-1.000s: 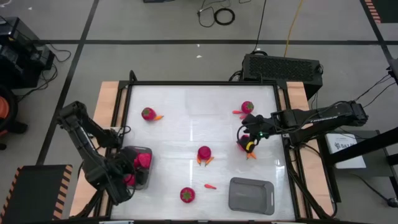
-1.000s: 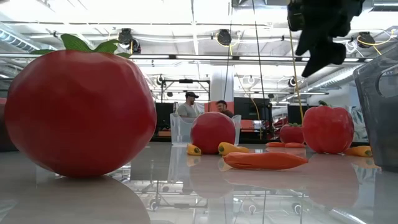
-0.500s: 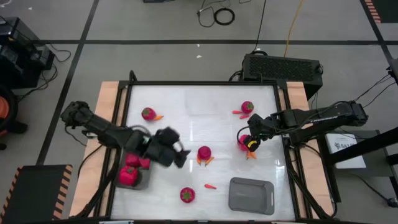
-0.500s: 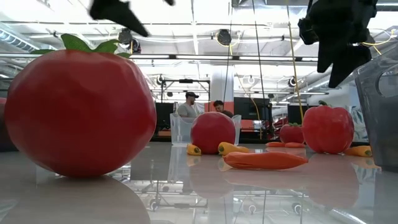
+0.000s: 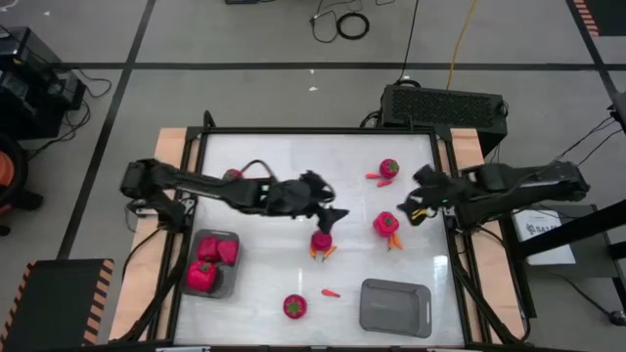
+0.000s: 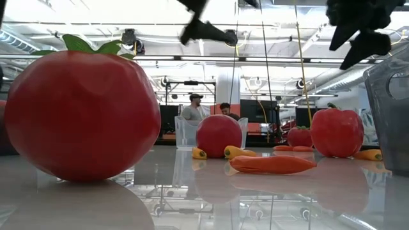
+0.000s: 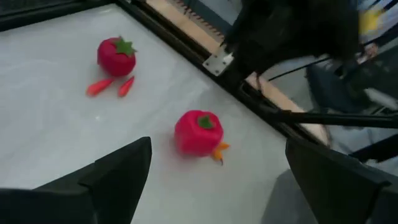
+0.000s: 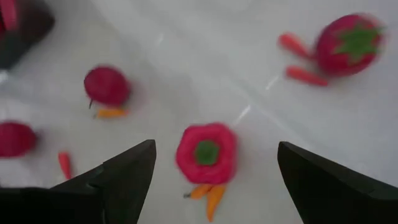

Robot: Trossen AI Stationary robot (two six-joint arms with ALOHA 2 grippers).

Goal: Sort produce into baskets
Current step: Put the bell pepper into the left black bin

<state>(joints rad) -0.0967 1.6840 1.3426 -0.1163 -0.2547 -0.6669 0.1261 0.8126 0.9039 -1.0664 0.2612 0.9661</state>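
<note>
- The left gripper (image 5: 331, 217) reaches across the glossy white tabletop (image 5: 293, 176), fingers (image 7: 118, 171) spread and empty, above a lumpy magenta-red toy piece (image 5: 321, 240) with small orange pieces beside it
- The right gripper (image 5: 416, 207) hangs near the tabletop's right edge, fingers (image 8: 127, 171) spread and empty, just beside a second magenta-red piece with a green top (image 5: 385, 224)
- A grey rectangular plastic bin (image 5: 221, 284) at front left holds several magenta-red pieces; a second grey bin (image 5: 395, 307) sits at front right
- A round red toy tomato with a green top (image 5: 294, 306) lies between the bins, a slender orange piece (image 5: 331, 291) near it
</note>
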